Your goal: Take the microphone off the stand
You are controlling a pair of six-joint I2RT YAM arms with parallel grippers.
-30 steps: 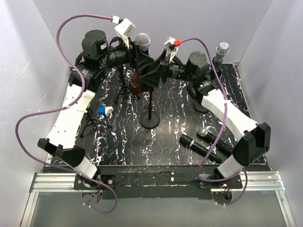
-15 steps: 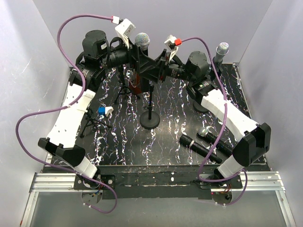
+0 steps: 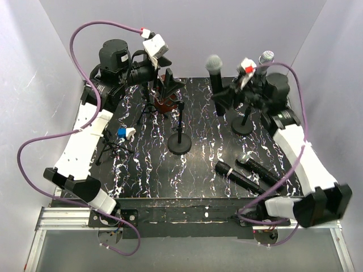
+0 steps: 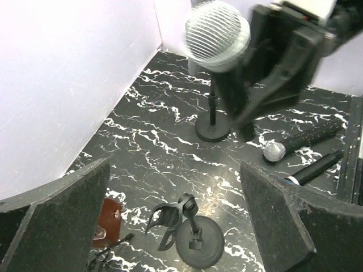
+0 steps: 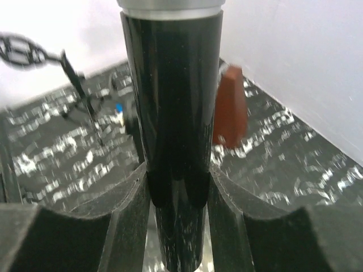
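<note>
My right gripper [image 3: 224, 101] is shut on the black body of the microphone [image 3: 215, 79] and holds it upright, grey mesh head up, to the right of the stand [image 3: 180, 141]. In the right wrist view the microphone [image 5: 173, 113] fills the gap of the right gripper [image 5: 178, 226], with both fingers [image 5: 127, 221] pressed on it. The stand's clip [image 4: 169, 220] is bare above its round base [image 4: 199, 245]. My left gripper [image 3: 170, 85] stands open behind the stand, holding nothing, and looks down past its pads [image 4: 62, 221] at the clip. The held microphone [image 4: 217, 35] shows there too.
A second microphone [image 3: 265, 58] stands in another stand [image 3: 244, 126] at the back right. Two microphones [image 3: 241, 177] [image 3: 258, 167] lie on the table at front right. A small tripod with a blue and white piece [image 3: 122, 134] is at left, a brown object [image 3: 164, 105] behind the middle stand.
The right gripper closed on the microphone and carried it rightwards away from the left gripper. The left gripper opened wide and stayed almost in place.
</note>
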